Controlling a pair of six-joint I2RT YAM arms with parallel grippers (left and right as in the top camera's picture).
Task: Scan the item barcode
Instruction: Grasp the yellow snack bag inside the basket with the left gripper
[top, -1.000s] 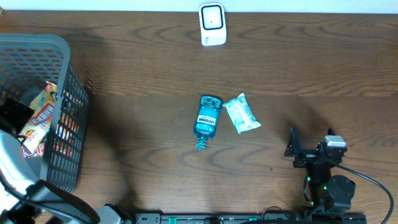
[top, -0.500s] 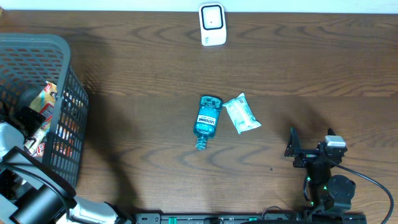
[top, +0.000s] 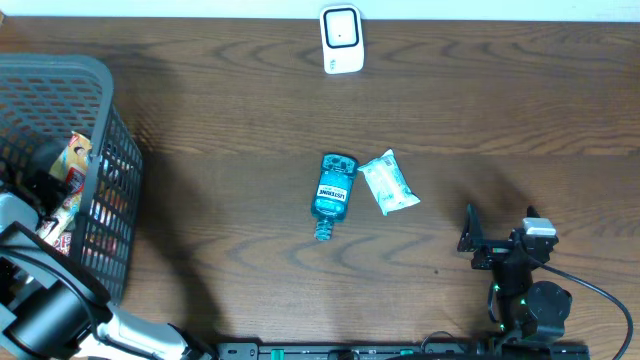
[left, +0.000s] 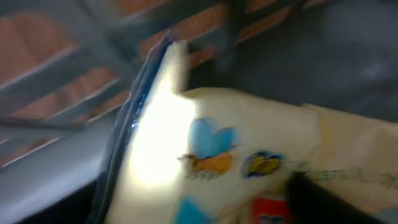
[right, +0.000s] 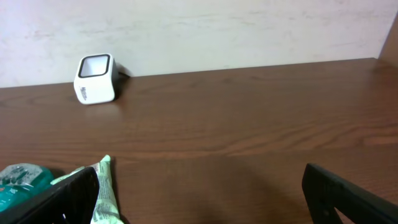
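Note:
My left gripper (top: 30, 195) is down inside the grey basket (top: 100, 90) at the table's left edge, over the snack packets (top: 70, 165). The left wrist view is blurred. A cream packet (left: 236, 149) with blue, orange and red print fills it, and one dark finger (left: 339, 199) lies against its lower right. How the jaws stand does not show. The white barcode scanner (top: 341, 39) stands at the far edge, also in the right wrist view (right: 95, 78). My right gripper (top: 500, 230) rests open near the front right, nothing between its fingers (right: 62, 199).
A blue mouthwash bottle (top: 333, 192) lies mid-table, with a green-white wipes packet (top: 389, 184) just right of it. That packet's end (right: 102, 193) shows beside my right gripper's left finger. A pale wall runs behind the scanner.
The left arm has shifted inside the basket and come down close onto the snack packets. The right arm and the things on the table have not moved.

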